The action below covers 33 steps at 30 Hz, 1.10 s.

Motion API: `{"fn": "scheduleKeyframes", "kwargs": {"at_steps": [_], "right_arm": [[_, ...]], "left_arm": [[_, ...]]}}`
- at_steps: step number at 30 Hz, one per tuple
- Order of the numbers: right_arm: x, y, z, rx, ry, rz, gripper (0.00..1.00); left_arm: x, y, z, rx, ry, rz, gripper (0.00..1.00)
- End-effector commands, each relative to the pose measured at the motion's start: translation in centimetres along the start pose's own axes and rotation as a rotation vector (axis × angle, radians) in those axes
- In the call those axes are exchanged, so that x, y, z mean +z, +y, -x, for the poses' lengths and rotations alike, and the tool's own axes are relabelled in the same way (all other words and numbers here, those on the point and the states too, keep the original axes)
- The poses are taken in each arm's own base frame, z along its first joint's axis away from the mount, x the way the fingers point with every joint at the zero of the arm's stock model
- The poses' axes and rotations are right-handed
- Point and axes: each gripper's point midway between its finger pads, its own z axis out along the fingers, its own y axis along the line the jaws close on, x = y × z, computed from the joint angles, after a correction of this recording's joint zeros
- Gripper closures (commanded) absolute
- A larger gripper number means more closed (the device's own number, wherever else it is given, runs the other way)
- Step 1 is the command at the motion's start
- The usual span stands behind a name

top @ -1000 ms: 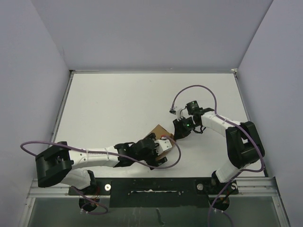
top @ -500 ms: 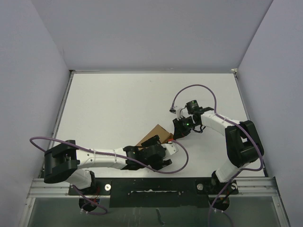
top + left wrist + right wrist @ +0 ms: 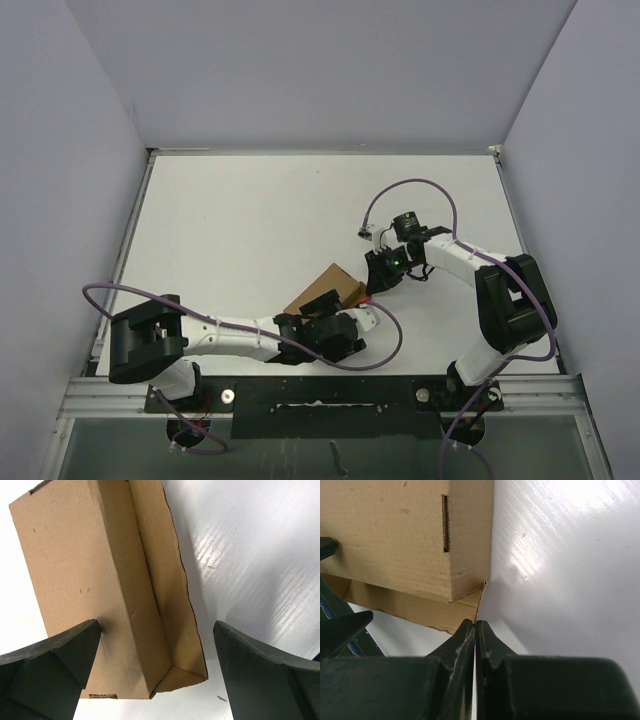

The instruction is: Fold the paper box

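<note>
The paper box (image 3: 336,281) is a brown cardboard carton lying on the white table between both arms. In the left wrist view the paper box (image 3: 90,570) shows its closed top and a loose side flap (image 3: 172,605) hanging down its right side. My left gripper (image 3: 335,310) stands wide open at the box's near end, one finger over the box top and the other beyond the side flap. My right gripper (image 3: 377,283) is shut, and its tips (image 3: 476,624) touch the edge of a flap (image 3: 410,607) at the box's right corner (image 3: 470,540).
Purple cables loop off both arms, one (image 3: 385,335) beside the box and one (image 3: 410,190) behind the right wrist. A black rail (image 3: 320,392) runs along the near table edge. Grey walls (image 3: 60,200) close in the left, right and far sides.
My left arm has swung its elbow to the right and turned its open gripper in place. The right arm and the box have not moved.
</note>
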Motion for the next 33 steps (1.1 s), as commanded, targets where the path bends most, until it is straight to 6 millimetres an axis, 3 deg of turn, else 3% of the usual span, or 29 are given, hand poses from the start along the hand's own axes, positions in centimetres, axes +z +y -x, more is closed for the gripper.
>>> {"fn": "scheduleKeyframes", "kwargs": {"at_steps": [1,7,13,18,21,29,33], "right_arm": [[-0.6,0.3,2.0,-0.011,-0.046,0.019,1.00],[-0.7,0.4,2.2,-0.010,-0.050,0.022,1.00],[-1.1,0.6,2.7,-0.010,-0.075,0.034,1.00],[-1.5,0.8,3.4,-0.022,-0.103,0.043,1.00],[-1.7,1.1,4.0,-0.045,-0.130,0.052,1.00],[-1.1,1.1,3.1,-0.061,-0.118,0.052,1.00],[-1.0,0.6,2.9,-0.052,-0.093,0.029,0.95]], "left_arm": [[0.5,0.1,-0.6,-0.002,0.026,0.036,0.02],[0.7,0.5,-1.9,0.024,0.062,0.062,0.09],[0.8,0.5,-2.1,0.027,0.058,0.061,0.31],[0.6,0.3,-1.2,0.009,0.013,0.038,0.32],[0.7,0.1,-2.0,0.000,0.003,0.012,0.34],[1.2,-0.3,-2.5,-0.063,-0.037,-0.068,0.37],[1.4,-0.6,-2.7,-0.056,-0.033,-0.085,0.38]]}}
